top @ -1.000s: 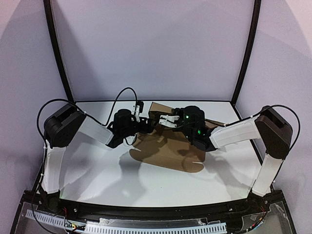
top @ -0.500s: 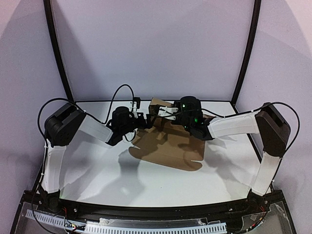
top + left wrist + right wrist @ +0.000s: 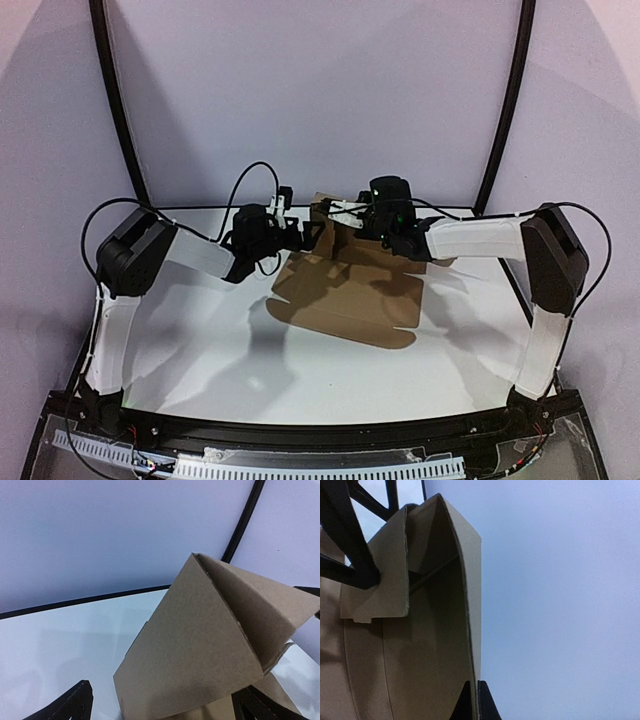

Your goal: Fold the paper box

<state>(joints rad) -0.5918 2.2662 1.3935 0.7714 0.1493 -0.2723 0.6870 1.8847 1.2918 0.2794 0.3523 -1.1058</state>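
Observation:
The brown paper box (image 3: 345,300) lies mostly flat on the white table, with its far flaps raised at the back. My right gripper (image 3: 337,214) is shut on the upright back wall of the box (image 3: 420,645), the thin cardboard edge pinched between its black fingertips (image 3: 474,700). My left gripper (image 3: 305,238) is open at the box's far left corner. In the left wrist view a folded corner flap (image 3: 200,645) stands between its wide-apart fingers (image 3: 77,702), and I cannot tell whether it touches them.
The white table (image 3: 200,340) ends at a black rim at the back. Two black frame poles (image 3: 118,100) (image 3: 508,100) rise on either side against the pale back wall. Cables loop over both arms.
Both grippers moved toward the back of the table and the box's far flaps rose with them. The left gripper opened wider. The right stayed shut on the cardboard.

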